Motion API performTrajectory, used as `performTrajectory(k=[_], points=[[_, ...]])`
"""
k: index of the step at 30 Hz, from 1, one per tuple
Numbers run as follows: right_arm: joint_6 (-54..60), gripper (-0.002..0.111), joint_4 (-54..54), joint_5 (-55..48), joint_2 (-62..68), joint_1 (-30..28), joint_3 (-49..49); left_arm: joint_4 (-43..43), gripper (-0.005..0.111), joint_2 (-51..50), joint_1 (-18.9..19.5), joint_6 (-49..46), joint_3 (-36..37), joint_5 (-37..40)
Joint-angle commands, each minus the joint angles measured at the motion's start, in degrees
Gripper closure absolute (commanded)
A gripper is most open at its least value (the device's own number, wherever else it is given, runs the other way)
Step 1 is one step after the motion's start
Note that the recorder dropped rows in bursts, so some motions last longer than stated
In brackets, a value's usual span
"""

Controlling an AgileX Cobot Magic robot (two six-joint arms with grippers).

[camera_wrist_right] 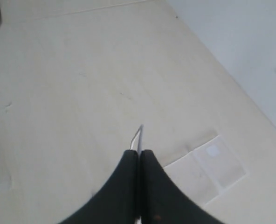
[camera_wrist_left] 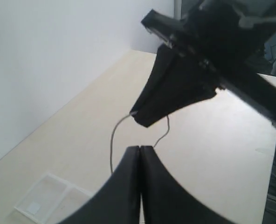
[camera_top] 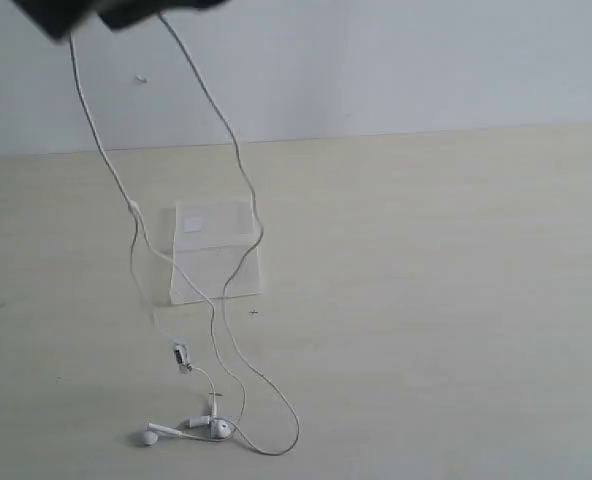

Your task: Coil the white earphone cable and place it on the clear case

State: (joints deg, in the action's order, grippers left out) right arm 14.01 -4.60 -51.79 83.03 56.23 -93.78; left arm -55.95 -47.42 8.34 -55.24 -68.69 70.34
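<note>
Plainly, both claws are clamped on the white earphone cable (camera_top: 240,160) and hold it high above the clear case (camera_top: 221,235). The left gripper (camera_wrist_left: 140,148) has its jaws pressed flat together with a strand running to their tip. The right gripper (camera_wrist_right: 139,151) is likewise closed, with a short stub of cord poking out past its fingers. In the left wrist view a short bow of cable hangs between the two claws, which sit close together. The lift seems meant to hang the cord free of the table (camera_top: 456,300) so that slack can be gathered into loops; no coil is formed yet, so most of the task looks undone. From the claws two strands fall steeply toward the case and cross it in the exterior view, though whether they touch it I cannot tell. They then trail away along the table on the case's near side. There a small inline piece (camera_top: 181,357) lies just past the case, and the two earbuds (camera_top: 150,437) lie farther out. So the cable's long axis runs from the held span above the case down to its earbud end, which points away from the case toward the camera.
</note>
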Motion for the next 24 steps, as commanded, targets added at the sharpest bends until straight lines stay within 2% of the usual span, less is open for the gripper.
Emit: performTrajectory(k=[1, 10, 15, 24], points=[[-0.3, 0.108, 0.7, -4.3, -0.4, 0.0, -8.6, -1.7, 0.107, 0.4, -0.3, 0.2, 0.0, -0.4], [-0.4, 0.108, 0.7, -7.0, -0.2, 0.0, -25.3, -4.4, 0.107, 0.4, -0.3, 0.2, -0.4, -0.4], [0.0, 0.108, 0.7, -5.8, -0.2, 0.0, -26.8, -4.4, 0.107, 0.4, -0.3, 0.4, -2.8, -0.4], [-1.3, 0.108, 1.5, 3.0, -0.2, 0.0, -26.8, -4.3, 0.107, 0.4, -0.3, 0.4, -2.8, -0.4]])
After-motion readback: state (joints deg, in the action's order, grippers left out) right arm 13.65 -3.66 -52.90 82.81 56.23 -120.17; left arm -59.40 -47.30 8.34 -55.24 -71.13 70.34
